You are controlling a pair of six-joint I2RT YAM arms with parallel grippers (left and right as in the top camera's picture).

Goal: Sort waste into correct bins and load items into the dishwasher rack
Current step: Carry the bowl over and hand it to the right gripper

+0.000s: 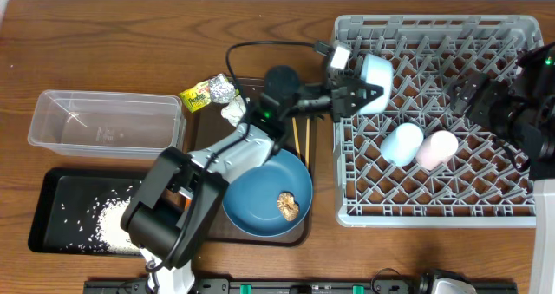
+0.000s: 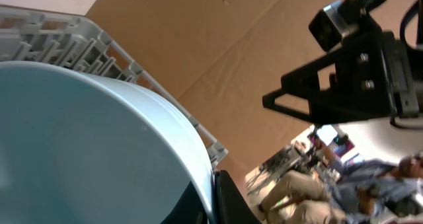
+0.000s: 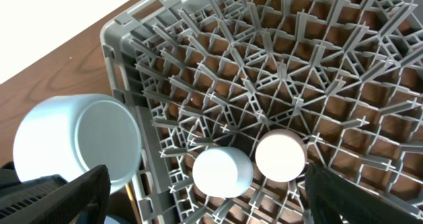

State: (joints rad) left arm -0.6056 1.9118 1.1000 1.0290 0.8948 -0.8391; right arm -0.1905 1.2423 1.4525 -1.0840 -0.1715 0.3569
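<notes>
Right, closest to you the black tray (image 1: 48, 190) is sitting at the front left of the table (image 1: 87, 51), with white rice (image 1: 108, 218) lying heaped in its right half, next to your left arm's base. Just to its right, the blue plate (image 1: 256, 190) is resting on the front end of the brown serving tray (image 1: 199, 125), and a brownish food lump (image 1: 289, 205) is sitting on the plate's right side.

Further back, the clear tub (image 1: 104, 120) is standing behind the black tray. The chopsticks (image 1: 301, 138) are lying side by side along the serving tray's right edge. The white tissue (image 1: 232, 114) and the yellow-green wrapper (image 1: 198, 95) are lying at its back left corner.

Over in the grey rack (image 1: 434, 214), the light-blue cup (image 1: 403, 144) and the pink cup (image 1: 436, 149) are sitting side by side and touching, near the middle, with their bases facing up.

Beyond them, your left gripper (image 1: 354, 90) is pinching the white bowl (image 1: 378, 71) by its rim. It is holding the bowl tipped on its side over the rack's left edge. One finger (image 2: 228, 201) is showing dark against the rim in the left wrist view.

Your right gripper (image 1: 473, 93) is hovering over the rack's right half with its jaws spread wide, touching nothing.
</notes>
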